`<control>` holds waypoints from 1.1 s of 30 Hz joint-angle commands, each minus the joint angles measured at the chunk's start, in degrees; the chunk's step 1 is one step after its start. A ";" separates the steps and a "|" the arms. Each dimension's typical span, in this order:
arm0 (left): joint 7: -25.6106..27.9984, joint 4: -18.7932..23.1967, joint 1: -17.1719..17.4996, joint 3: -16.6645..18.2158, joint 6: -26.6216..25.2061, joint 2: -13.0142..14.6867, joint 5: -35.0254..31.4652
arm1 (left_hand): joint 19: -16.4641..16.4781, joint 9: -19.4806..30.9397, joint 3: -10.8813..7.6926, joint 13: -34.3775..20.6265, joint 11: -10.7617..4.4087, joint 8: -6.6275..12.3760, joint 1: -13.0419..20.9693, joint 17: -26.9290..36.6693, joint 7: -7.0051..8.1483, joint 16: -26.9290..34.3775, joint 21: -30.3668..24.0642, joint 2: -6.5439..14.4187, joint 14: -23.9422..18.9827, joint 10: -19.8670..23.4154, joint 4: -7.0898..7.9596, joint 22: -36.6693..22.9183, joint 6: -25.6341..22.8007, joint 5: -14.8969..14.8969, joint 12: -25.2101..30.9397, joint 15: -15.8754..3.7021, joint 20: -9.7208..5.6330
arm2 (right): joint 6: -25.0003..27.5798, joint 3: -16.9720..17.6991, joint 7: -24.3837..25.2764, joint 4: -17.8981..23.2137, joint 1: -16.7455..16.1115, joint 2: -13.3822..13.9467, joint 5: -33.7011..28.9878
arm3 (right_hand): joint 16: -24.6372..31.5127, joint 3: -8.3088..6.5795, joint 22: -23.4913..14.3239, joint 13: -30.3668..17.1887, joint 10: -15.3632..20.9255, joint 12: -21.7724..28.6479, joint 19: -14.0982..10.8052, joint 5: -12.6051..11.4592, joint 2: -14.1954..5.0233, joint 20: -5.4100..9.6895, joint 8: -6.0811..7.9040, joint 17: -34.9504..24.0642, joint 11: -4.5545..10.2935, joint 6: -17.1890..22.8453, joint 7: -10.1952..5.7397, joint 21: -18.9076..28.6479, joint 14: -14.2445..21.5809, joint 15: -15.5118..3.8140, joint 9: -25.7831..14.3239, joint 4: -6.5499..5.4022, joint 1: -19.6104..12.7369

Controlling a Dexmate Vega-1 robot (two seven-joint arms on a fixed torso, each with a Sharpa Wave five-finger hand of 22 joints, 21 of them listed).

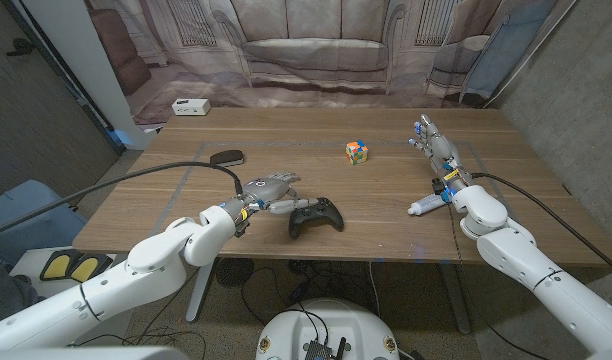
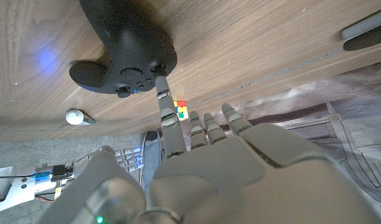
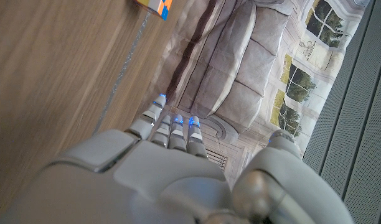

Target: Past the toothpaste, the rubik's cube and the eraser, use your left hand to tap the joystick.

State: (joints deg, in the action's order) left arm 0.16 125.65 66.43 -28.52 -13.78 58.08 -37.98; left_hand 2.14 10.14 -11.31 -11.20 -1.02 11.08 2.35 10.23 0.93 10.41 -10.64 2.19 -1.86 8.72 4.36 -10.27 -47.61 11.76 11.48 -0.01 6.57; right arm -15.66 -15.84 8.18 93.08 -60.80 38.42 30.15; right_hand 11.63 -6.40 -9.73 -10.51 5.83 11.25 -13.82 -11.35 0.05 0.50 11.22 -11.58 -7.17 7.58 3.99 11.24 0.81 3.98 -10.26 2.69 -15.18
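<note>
left hand fingertip on joystick (contact clear from wrist), holding nothing | right hand fingers straight, empty

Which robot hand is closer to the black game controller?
Left. The left robot hand touches the game controller with a fingertip; the right robot hand stands far off across the table.

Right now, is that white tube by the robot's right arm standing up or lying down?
Lying down. The toothpaste tube rests on its side on the table, beside the right hand.
</note>
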 commanded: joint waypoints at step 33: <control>-2.08 -0.29 -1.88 -2.59 -2.47 -0.91 -2.60 | -0.29 0.18 -0.64 -0.10 -0.51 1.29 1.66 0.01 -0.55 0.47 -0.68 0.60 -1.12 1.11 -0.69 -0.14 -4.14 0.31 0.97 -0.51 0.47 | 0.64 0.49 0.33 0.66 -0.27 0.58 0.17 | -0.02 -0.02 -0.17 -0.22 0.27 -0.01 0.13 0.09 -0.40 -0.60 -0.18 -0.12 0.00 0.31 -0.06 -0.19 0.04 0.39 -0.30 0.32 0.42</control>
State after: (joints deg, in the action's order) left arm -1.24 125.52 65.30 -30.23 -15.60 57.63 -39.34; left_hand 1.85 10.13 -11.66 -11.21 -1.64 12.20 3.42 10.13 0.41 10.64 -11.09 2.65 -2.39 9.33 4.00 -10.27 -51.20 11.76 12.09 -0.54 6.86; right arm -15.15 -15.78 8.23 93.29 -60.67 38.69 30.23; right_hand 11.63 -6.35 -9.73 -10.51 5.83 11.25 -13.51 -11.35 -0.25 0.19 11.22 -11.57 -7.17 7.57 3.99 11.24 0.81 3.98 -10.26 2.75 -14.88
